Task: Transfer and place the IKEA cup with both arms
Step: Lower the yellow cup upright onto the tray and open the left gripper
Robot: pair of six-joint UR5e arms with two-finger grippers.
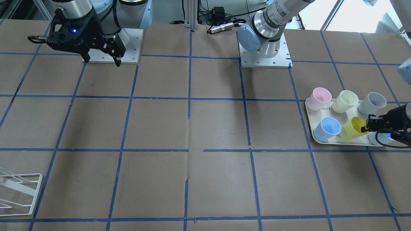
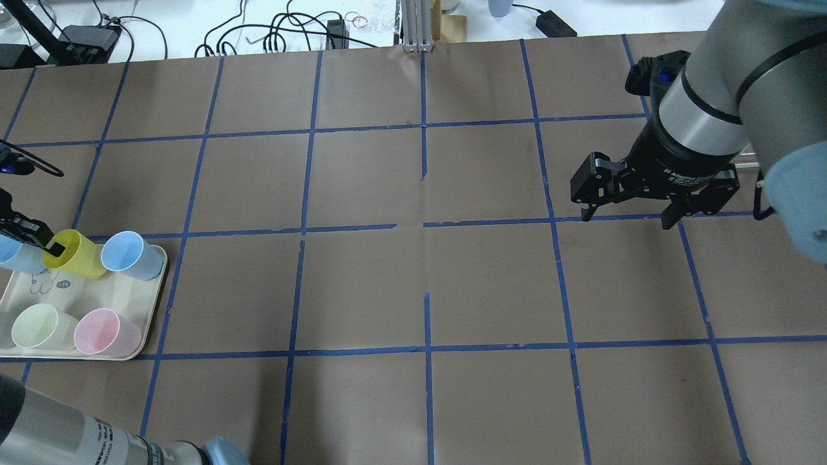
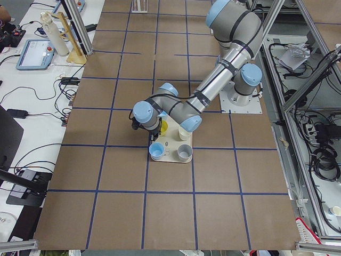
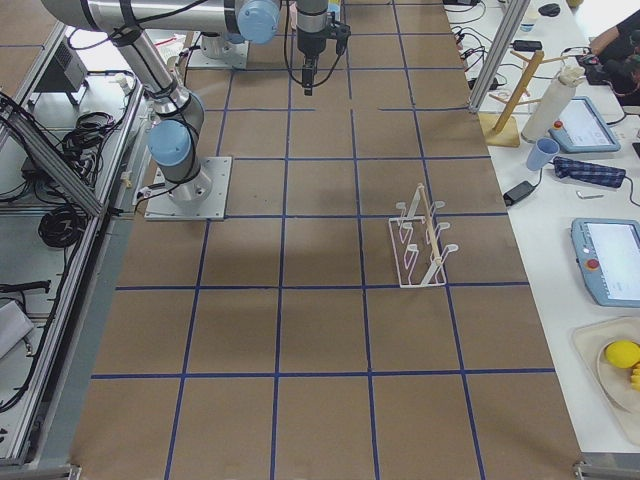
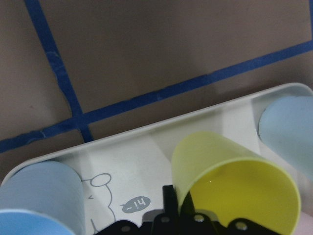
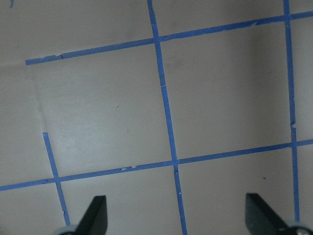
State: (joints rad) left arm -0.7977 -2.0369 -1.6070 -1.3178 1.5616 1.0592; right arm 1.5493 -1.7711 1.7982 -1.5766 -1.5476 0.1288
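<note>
The bright yellow IKEA cup (image 1: 351, 130) stands slightly tilted on a cream tray (image 1: 340, 141) among other cups. It also shows in the overhead view (image 2: 81, 255) and the left wrist view (image 5: 234, 186). My left gripper (image 2: 48, 244) is shut on its rim, one finger inside the cup and one outside; the left wrist view (image 5: 178, 205) shows the wall pinched between them. My right gripper (image 2: 627, 219) is open and empty, hanging above bare table far from the tray; the right wrist view (image 6: 176, 213) shows only table between its fingers.
The tray also holds two blue cups (image 2: 132, 254) (image 2: 13, 253), a pale cream cup (image 2: 39, 326), a pink cup (image 2: 106, 332) and a grey cup (image 1: 374, 102). A white wire rack (image 1: 19, 192) stands at the table's other end. Blue tape lines grid the brown table.
</note>
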